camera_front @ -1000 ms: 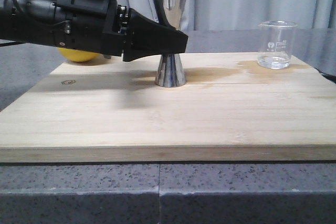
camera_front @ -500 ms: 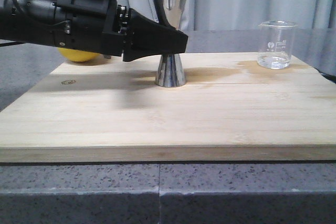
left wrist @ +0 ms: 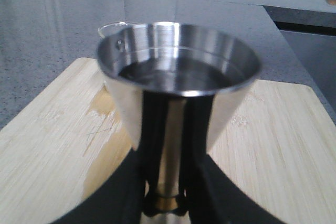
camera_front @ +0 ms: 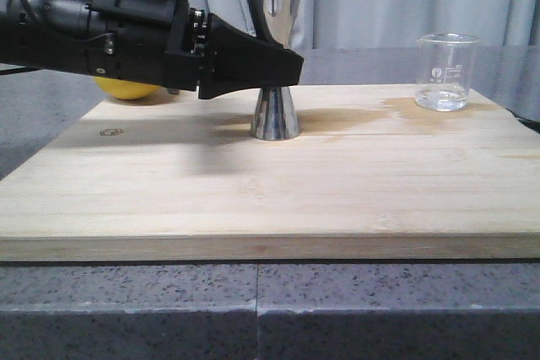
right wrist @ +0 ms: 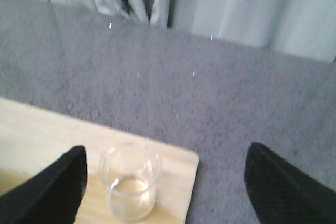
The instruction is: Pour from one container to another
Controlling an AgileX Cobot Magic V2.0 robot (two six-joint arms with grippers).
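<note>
The tall steel jigger stands upright on the wooden board, left of centre toward the back. My left gripper reaches in from the left and is shut on its narrow waist. In the left wrist view the jigger holds liquid in its top cup, and the black fingers clamp the gold band. The clear glass beaker stands at the board's back right corner with a little liquid in it. My right gripper hovers open short of the beaker, which sits near its left finger, untouched.
A yellow lemon lies behind the left arm at the board's back left. A damp stain darkens the wood between jigger and beaker. Grey stone counter surrounds the board, and curtains hang behind.
</note>
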